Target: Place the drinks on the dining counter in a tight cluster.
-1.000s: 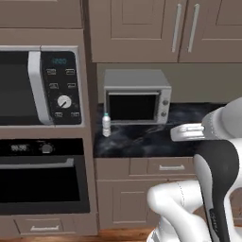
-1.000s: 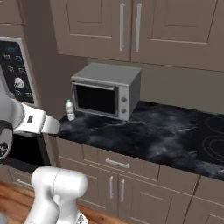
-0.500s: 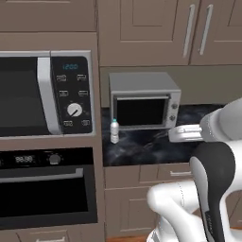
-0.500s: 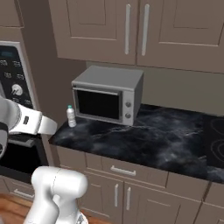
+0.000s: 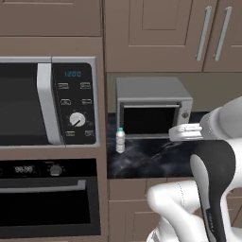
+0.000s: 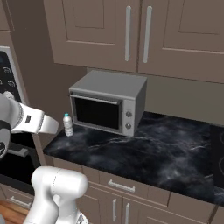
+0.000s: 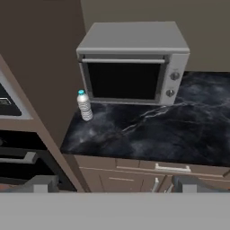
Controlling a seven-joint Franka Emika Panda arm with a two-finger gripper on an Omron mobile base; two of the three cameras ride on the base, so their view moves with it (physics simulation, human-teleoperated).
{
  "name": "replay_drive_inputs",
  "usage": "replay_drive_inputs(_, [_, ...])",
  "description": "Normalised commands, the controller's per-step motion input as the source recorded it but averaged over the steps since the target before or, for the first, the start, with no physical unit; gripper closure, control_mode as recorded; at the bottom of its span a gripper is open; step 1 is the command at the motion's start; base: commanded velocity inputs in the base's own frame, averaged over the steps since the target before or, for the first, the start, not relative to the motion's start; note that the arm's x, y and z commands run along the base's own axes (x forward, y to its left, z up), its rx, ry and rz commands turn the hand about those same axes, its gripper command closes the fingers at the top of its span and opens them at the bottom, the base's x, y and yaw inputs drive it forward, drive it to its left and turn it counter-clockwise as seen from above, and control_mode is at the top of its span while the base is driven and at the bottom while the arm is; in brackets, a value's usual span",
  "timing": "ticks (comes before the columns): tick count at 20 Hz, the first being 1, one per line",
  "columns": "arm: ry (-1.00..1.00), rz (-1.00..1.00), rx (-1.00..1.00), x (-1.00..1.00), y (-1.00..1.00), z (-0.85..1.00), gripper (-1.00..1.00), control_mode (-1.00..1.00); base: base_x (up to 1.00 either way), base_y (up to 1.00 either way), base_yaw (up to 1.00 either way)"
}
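One of the drinks, a small clear water bottle (image 7: 84,106) with a blue cap, stands upright on a narrow black marble counter (image 7: 170,134) over brown cabinets. It is at the counter's left end, just left of a grey toaster oven (image 7: 132,63). The bottle (image 5: 120,141) also shows in the left base view and the bottle (image 6: 68,125) in the right base view. My gripper (image 7: 117,183) is open with nothing between its fingers; it hangs in front of the counter edge, well short of the bottle. The dining counter is out of view.
A tall brown cabinet wall holds a built-in microwave (image 5: 47,104) and an oven (image 5: 47,198) directly left of the bottle. Upper cabinets (image 6: 131,35) hang above the toaster oven (image 6: 107,103). A cooktop edge (image 6: 218,153) lies at the counter's right.
The whole picture has shifted and grown in both base views, so the base has driven closer to the counter. The bottle has stayed put and the gripper is still open.
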Motion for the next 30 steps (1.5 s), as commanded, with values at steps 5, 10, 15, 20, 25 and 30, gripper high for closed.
replay_drive_inputs(5, [0.0,0.0,0.0,0.0,0.0,0.0,-1.0,1.0,0.0,0.0,0.0])
replay_drive_inputs(10, [0.0,0.05,0.0,0.09,0.08,-0.02,-1.0,-1.0,0.0,0.0,0.0])
replay_drive_inputs(15, [0.0,0.43,0.0,0.88,0.25,-0.15,-1.0,-1.0,0.0,0.0,0.0])
replay_drive_inputs(20, [0.0,0.37,0.0,0.97,0.13,-0.3,-1.0,-1.0,0.0,0.0,0.0])
replay_drive_inputs(25, [-0.11,0.03,-0.03,0.25,-0.02,-0.34,-1.0,-1.0,0.0,0.0,0.0])
replay_drive_inputs(30, [0.0,0.01,0.15,0.39,0.0,-0.93,-1.0,-1.0,0.0,0.0,0.0])
